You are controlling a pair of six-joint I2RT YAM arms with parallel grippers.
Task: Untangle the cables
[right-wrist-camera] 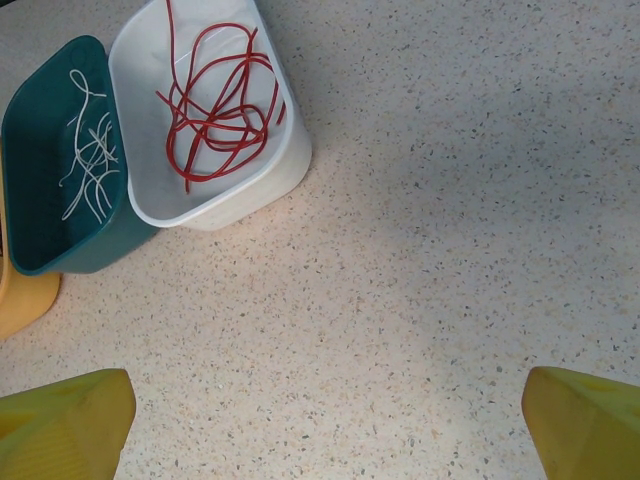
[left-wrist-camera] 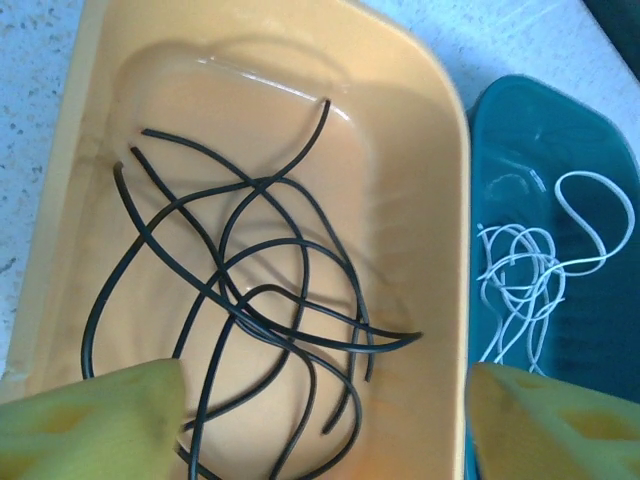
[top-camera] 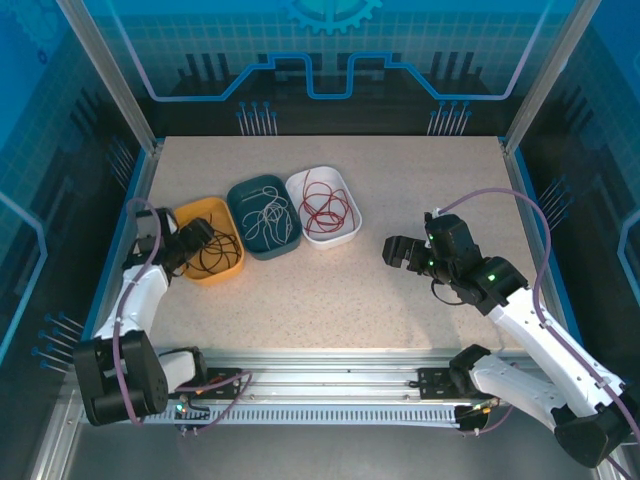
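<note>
Black cable (left-wrist-camera: 243, 320) lies loose in yellow tray (left-wrist-camera: 400, 200) beneath spread left jaws.

In the left wrist view, we note the black cable (left-wrist-camera: 240, 318) running off the bottom edge between the fingertips (left-wrist-camera: 100, 420), so its lower loops are unseen. The yellow tray (left-wrist-camera: 430, 200) is cut at the top and bottom, the teal tray (left-wrist-camera: 590, 340) at the right. In the right wrist view, the top edge crops the white tray (right-wrist-camera: 270, 170) and the red cable (right-wrist-camera: 215, 110). From above, the left gripper (top-camera: 195, 240) covers the yellow tray's left part.
</note>
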